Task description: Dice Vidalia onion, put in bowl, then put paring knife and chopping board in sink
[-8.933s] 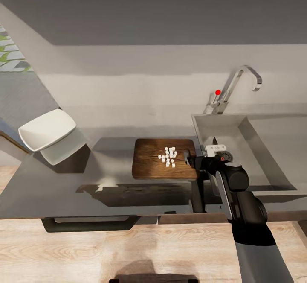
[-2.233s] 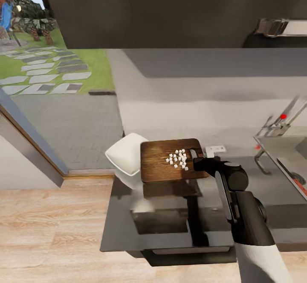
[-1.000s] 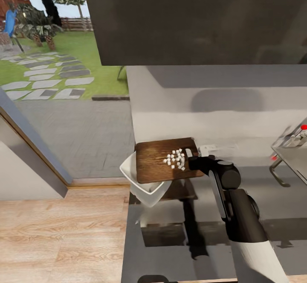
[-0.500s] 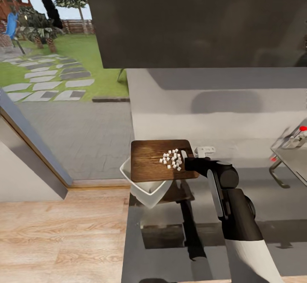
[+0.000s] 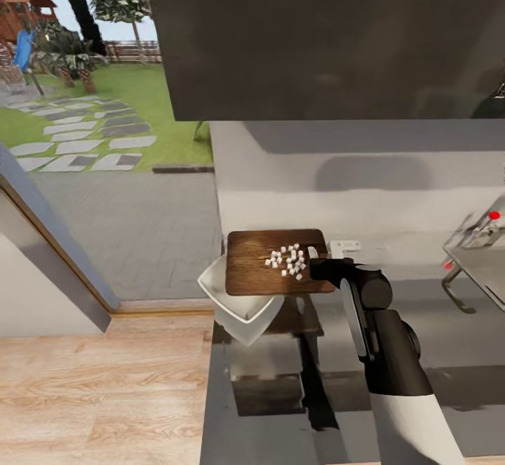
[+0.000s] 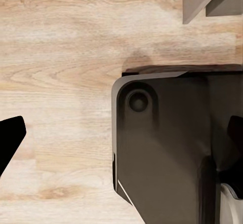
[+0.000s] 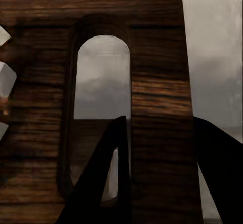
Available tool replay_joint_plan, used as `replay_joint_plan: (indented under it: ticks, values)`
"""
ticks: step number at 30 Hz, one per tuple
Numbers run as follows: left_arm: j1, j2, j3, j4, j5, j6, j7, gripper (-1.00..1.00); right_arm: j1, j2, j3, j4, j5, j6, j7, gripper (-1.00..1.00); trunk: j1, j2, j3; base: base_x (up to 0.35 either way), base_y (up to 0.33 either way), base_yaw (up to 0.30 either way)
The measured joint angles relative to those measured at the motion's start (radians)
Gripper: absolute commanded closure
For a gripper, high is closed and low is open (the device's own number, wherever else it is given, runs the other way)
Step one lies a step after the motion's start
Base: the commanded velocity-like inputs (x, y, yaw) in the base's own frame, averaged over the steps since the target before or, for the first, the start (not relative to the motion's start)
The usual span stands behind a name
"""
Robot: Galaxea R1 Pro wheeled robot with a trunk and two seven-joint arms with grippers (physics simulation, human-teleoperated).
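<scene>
Right pincer (image 5: 317, 266) pinching chopping board (image 5: 270, 263) by its hole end, diced onion (image 5: 289, 259) over bowl (image 5: 242, 304) at table's left edge; next, tilt to tip.

- The chopping board (image 5: 270, 268) covers most of the bowl (image 5: 235, 305); only the bowl's rim and near corner show past the board's front and left edges.
- The onion pieces (image 5: 289, 260) are too small to count.
- The sink (image 5: 484, 268) is cut off by the picture's right edge, so its basin is hidden.
- The right gripper (image 5: 324, 268) meets the board's right edge; its fingers merge into a dark shape there.
- In the right wrist view the board (image 7: 157, 82) runs past the picture's edges, and two dark fingers (image 7: 101, 183) seem to straddle the strip beside its oval hole.
</scene>
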Motion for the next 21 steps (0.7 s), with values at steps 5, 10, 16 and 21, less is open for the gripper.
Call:
replay_joint_plan:
  ticks: [5, 10, 16, 21]
  values:
    - [0.0, 0.0, 0.0, 0.0, 0.0, 0.0, 0.0, -1.0, 0.0, 0.001, 0.003, 0.001, -0.019, 0.0, -0.021, 1.0, 0.0, 0.0, 0.008, 0.0, 0.0, 0.0]
    - [0.0, 0.0, 0.0, 0.0, 0.0, 0.0, 0.0, -1.0, 0.0, 0.001, 0.003, 0.001, -0.021, 0.001, -0.023, 1.0, 0.0, 0.0, 0.016, 0.0, 0.0, 0.0]
    - [0.0, 0.0, 0.0, 0.0, 0.0, 0.0, 0.0, -1.0, 0.0, 0.002, 0.005, 0.001, -0.014, 0.001, -0.025, 1.0, 0.0, 0.0, 0.025, 0.0, 0.0, 0.0]
    - [0.0, 0.0, 0.0, 0.0, 0.0, 0.0, 0.0, -1.0, 0.0, 0.003, 0.023, 0.001, 0.046, 0.001, -0.023, 1.0, 0.0, 0.0, 0.033, 0.0, 0.0, 0.0]
